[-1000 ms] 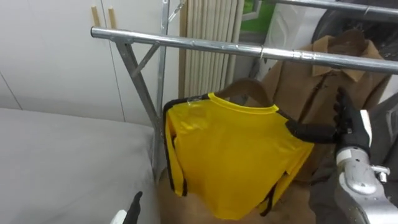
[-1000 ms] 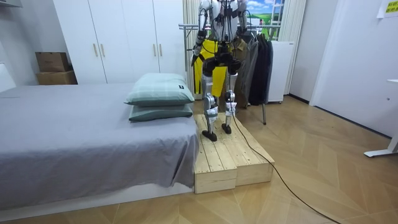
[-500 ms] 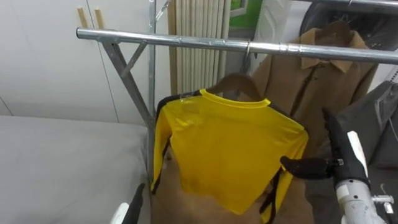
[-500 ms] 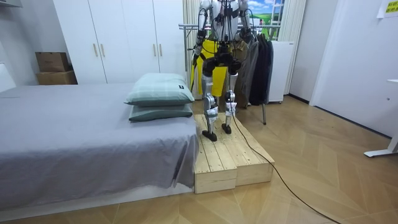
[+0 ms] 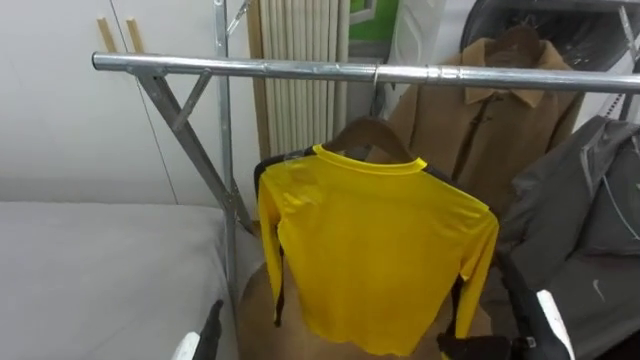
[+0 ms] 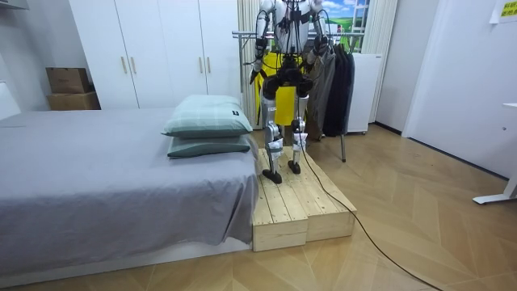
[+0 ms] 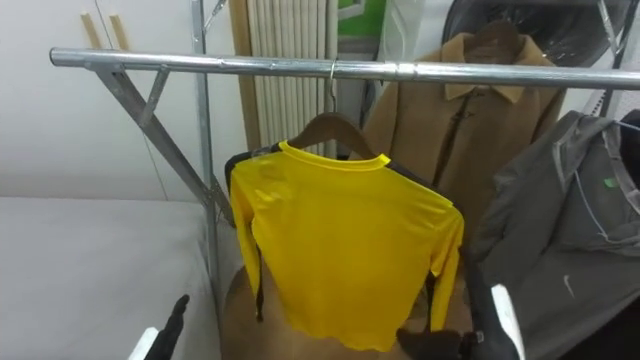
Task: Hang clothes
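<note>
Both eye views look out from the robot's head, close up, straight at the clothes rail [image 5: 300,68] and the yellow shirt [image 5: 375,250]. The room view stands well back beside the bed [image 6: 105,178], facing the robot's back on the wooden platform [image 6: 303,206]. It seemingly shares that rail and shirt.

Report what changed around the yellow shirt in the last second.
The right hand, which had straight fingers against the shoulder of the shirt, let go and dropped to the lower right of the eye views, so the shirt hangs free. The head camera also shifted, so the sideways slide of the rail is not real. Unchanged: the shirt on its hanger on the rail, the coat behind, and the left hand low.
</note>
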Controlling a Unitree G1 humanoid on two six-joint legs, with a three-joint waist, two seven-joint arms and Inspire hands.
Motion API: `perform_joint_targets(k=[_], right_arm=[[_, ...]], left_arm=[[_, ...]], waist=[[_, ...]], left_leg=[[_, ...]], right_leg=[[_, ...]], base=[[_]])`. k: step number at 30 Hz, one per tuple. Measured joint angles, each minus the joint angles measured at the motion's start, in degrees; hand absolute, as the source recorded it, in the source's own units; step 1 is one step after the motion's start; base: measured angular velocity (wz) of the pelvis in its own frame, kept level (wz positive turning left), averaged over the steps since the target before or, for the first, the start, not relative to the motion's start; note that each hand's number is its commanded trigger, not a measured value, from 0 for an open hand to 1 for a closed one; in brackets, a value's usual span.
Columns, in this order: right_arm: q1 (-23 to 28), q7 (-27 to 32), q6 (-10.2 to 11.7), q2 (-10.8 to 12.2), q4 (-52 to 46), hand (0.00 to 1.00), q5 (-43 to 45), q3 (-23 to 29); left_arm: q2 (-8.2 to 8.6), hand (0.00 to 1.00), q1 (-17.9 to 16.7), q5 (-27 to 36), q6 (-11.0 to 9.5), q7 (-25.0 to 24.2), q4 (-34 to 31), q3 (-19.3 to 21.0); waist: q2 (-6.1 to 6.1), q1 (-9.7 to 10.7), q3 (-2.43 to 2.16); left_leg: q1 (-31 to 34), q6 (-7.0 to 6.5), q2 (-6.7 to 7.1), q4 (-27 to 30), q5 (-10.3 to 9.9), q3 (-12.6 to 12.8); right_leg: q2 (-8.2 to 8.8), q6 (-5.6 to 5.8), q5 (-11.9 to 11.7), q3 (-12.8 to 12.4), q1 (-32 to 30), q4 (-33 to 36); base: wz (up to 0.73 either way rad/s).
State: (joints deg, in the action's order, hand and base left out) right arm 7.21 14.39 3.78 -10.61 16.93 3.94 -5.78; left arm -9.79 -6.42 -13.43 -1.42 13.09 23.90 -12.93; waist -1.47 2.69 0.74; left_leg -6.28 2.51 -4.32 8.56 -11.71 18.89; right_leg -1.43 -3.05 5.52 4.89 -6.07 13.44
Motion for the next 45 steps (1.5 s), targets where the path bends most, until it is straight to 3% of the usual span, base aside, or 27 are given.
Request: perform_joint_targets(k=[6, 13, 22, 25, 34, 45], right_arm=[[0.78, -1.17, 0.56, 2.27, 5.73, 0.00, -0.08, -2.02], [1.09, -2.99, 3.33, 2.25, 17.47, 0.00, 1.14, -2.56], [0.62, -6.37, 3.34, 2.25, 34.16, 0.00, 0.73, -4.17], [0.58, -7.60, 3.74, 2.23, 36.80, 0.00, 0.28, -4.10], [0.36, -10.95, 4.19, 2.21, 38.68, 0.00, -1.66, -4.10], [0.14, -12.06, 4.31, 2.26, 41.75, 0.00, -4.26, -3.58]], left_arm=[[0.48, 0.00, -0.13, -0.07, -2.11, 0.88, 3.94, -0.32], [0.43, 0.00, -1.14, -0.89, -3.46, 2.28, 11.03, -0.27], [0.40, 0.00, -1.48, -0.93, -4.56, 2.62, 18.37, -0.25], [0.30, 0.00, -1.51, -0.97, -6.19, 2.72, 20.30, -0.19], [0.30, 0.00, -1.60, -0.88, -7.80, 3.83, 21.18, -0.18], [0.27, 0.00, -2.15, -0.66, -7.82, 4.00, 24.30, -0.17]], waist=[[1.26, 0.08, -0.47], [1.04, 0.10, -0.61], [0.70, -0.09, -0.44], [0.66, -0.07, -0.44], [0.55, -0.06, -0.45], [0.48, -0.08, -0.55]], left_leg=[[-0.07, 0.10, -0.01, -0.07, -0.26, -0.11], [0.04, 0.09, -0.02, -0.05, -0.25, -0.33], [-0.39, 0.08, -0.08, -0.05, -0.24, -0.45], [-0.37, 0.08, -0.03, -0.14, -0.24, -2.08], [-0.33, 0.09, -0.04, -0.17, -0.24, -2.71], [-0.29, 0.09, -0.04, -0.11, -0.24, -3.65]], right_leg=[[-0.24, 0.05, 0.05, -0.16, -0.08, 0.21], [-0.25, 0.06, 0.05, -0.01, 0.24, -0.52], [-0.34, 0.09, 0.03, 0.06, 0.94, -0.84], [-0.38, 0.09, 0.03, 0.24, 1.05, -0.94], [-0.39, 0.15, 0.10, 0.16, 1.07, -1.01], [-0.24, 0.08, 0.06, 1.21, 1.39, -0.93]], base=[[0.00], [0.00], [0.00], [0.03], [0.03], [0.03]])
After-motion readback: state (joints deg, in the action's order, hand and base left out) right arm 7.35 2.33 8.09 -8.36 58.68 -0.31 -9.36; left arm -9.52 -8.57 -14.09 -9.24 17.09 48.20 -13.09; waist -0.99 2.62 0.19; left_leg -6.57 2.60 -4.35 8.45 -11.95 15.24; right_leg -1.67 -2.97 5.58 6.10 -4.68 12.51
